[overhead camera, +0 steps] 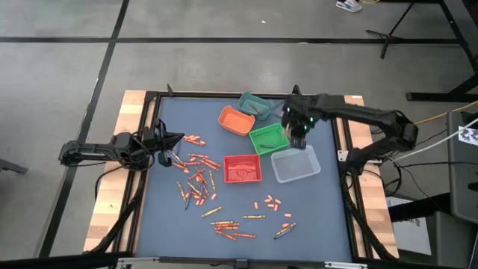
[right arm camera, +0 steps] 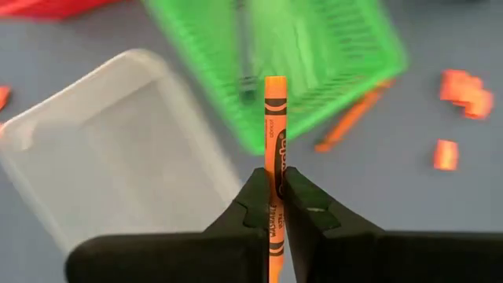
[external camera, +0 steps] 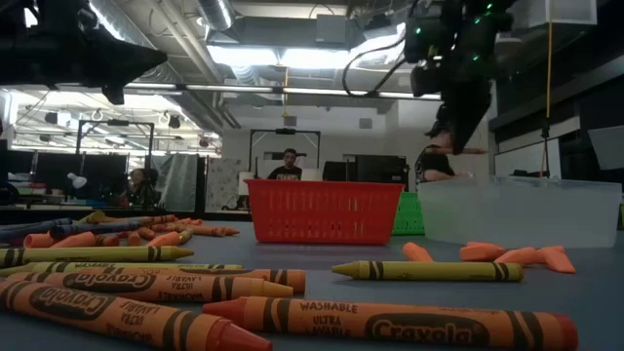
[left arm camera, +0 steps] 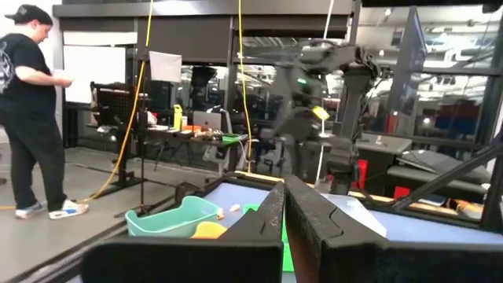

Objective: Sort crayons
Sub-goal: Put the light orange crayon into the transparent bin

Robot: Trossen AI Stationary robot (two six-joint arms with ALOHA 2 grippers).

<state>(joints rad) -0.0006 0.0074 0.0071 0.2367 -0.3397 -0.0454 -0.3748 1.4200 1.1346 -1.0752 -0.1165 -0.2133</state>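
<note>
My right gripper point(overhead camera: 299, 140) hangs above the near edge of the green bin point(overhead camera: 269, 139), next to the clear bin point(overhead camera: 296, 164). It is shut on one orange crayon point(right arm camera: 275, 118). It also shows in the low view point(external camera: 466, 112). Many crayons point(overhead camera: 198, 179) lie loose on the blue mat on the left and near the front point(overhead camera: 246, 224). Short orange stubs point(overhead camera: 270, 203) lie near the middle. My left gripper point(overhead camera: 170, 142) is at the table's left edge, lifted off the mat, with its fingers point(left arm camera: 284, 212) shut and empty. My right gripper pinches the orange crayon between its two fingers, on the wrapper point(right arm camera: 275, 182) partway along its length. The fingers point down and lie along the crayon, whose free end point(right arm camera: 275, 82) sticks out past the fingertips. The crayon is lifted clear, above the green and clear bins.
A teal bin point(overhead camera: 258, 104) and an orange bin point(overhead camera: 236, 119) stand at the back. A red bin point(overhead camera: 242, 168) stands in the middle, in front of the green one. A wooden frame point(overhead camera: 134, 112) edges the mat. People stand in the room beyond the table.
</note>
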